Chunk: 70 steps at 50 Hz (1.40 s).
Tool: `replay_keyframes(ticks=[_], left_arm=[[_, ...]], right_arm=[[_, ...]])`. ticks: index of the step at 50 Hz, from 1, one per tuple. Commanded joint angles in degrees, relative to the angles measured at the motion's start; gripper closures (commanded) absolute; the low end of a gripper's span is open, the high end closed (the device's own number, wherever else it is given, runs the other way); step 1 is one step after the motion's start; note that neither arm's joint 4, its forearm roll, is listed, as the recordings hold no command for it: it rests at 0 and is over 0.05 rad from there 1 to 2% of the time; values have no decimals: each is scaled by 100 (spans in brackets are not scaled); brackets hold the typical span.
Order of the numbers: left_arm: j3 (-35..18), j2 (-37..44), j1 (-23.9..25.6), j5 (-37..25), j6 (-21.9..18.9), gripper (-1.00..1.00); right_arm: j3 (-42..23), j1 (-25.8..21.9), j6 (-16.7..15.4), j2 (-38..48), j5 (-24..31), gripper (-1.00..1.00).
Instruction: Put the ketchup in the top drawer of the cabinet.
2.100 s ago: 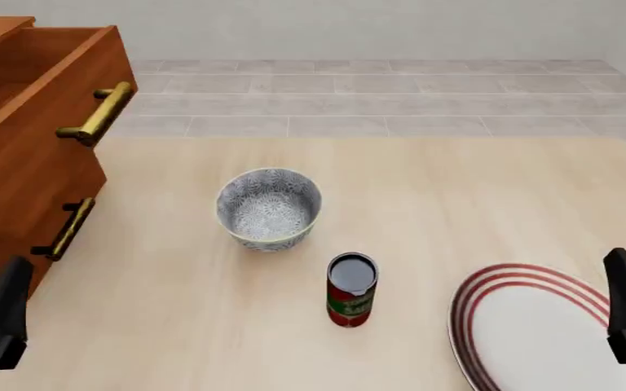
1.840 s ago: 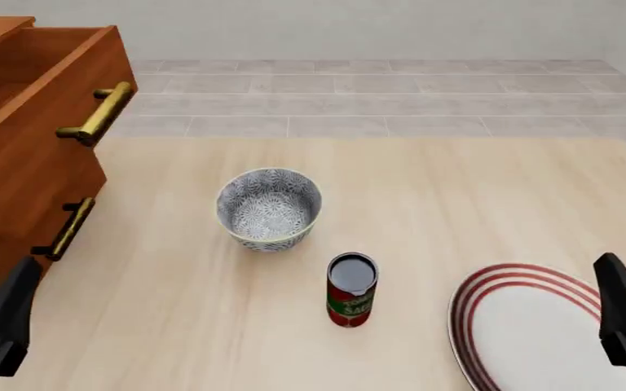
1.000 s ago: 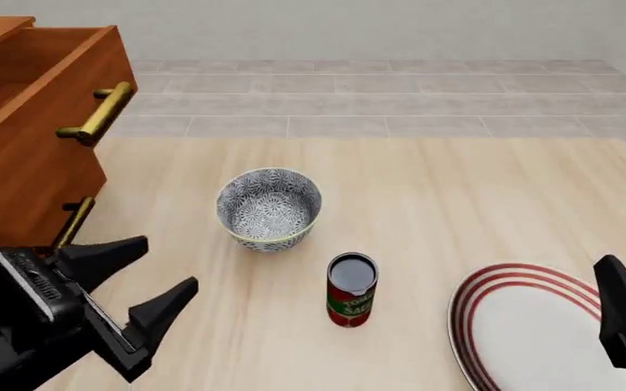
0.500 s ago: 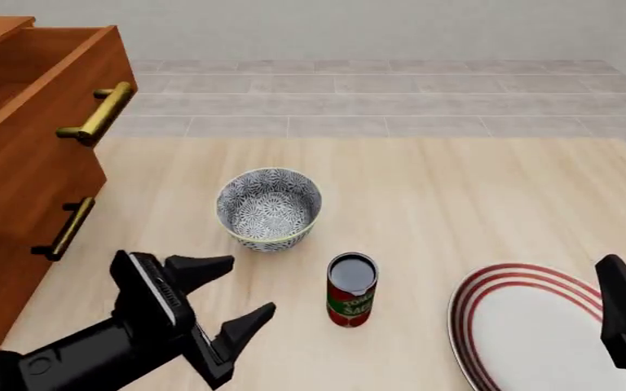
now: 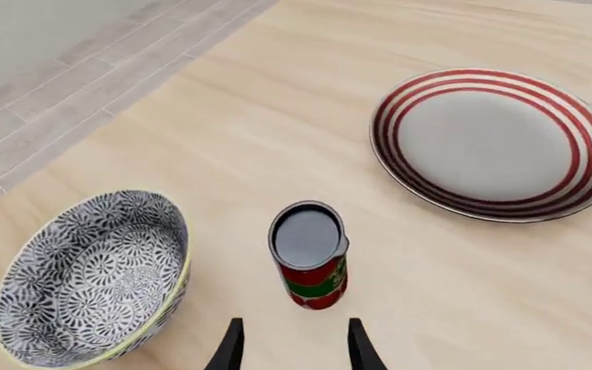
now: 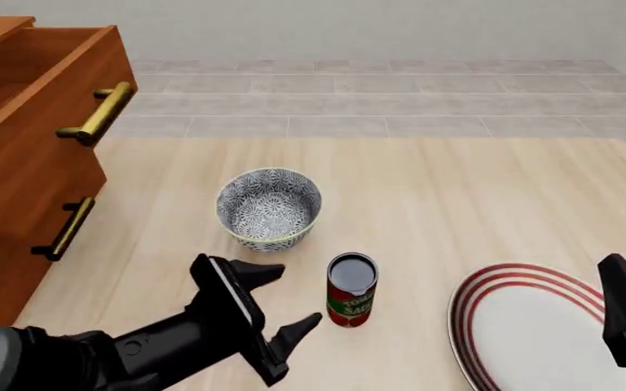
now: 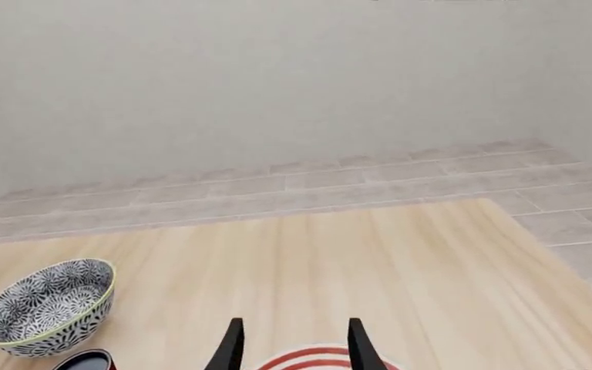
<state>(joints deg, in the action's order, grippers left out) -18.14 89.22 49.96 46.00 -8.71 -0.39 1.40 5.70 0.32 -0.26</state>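
The left tool (image 6: 273, 311) is reaching low over the bench (image 6: 455, 195), its two fingers spread wide and holding nothing, pointed at the ketchup (image 6: 351, 290). The can is standing upright just beyond the fingertips, near the patterned bowl (image 6: 270, 207) and beside the striped plate (image 6: 520, 326). To grip well, the fingers should be straddling the can's middle, level, without nudging it over or brushing the bowl. The top drawer (image 6: 41, 90) of the cabinet (image 6: 9, 228) is standing pulled open, well apart on the left. The right tool (image 7: 290, 347) is idling, open and empty, over the plate.
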Motion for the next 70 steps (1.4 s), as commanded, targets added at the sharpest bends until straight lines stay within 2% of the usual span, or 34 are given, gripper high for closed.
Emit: replay_keyframes(ticks=[1,7,8,21,48,61,70], left_arm=[[-350,838,37,250,-90,-100],[-581,1061,212,141,114,-100],[-689,1057,298,-13,378,-100],[-917,1222,292,-63,78,-100],[-1168,1572,220,-65,89,-100],[-1482,1782,179,-358,188,-100],[-1604,1890,109,-381,68,-100]], right_arm=[[-2,-38,-40,-5,-5,-100],[-2,-75,-59,8,2,-100],[-4,-83,-112,4,6,-100],[-73,-76,-77,-25,45,-100],[-76,-71,-17,-27,41,-100],[-77,-78,12,-27,39,-100],[-33,-80,18,-23,0,-100]])
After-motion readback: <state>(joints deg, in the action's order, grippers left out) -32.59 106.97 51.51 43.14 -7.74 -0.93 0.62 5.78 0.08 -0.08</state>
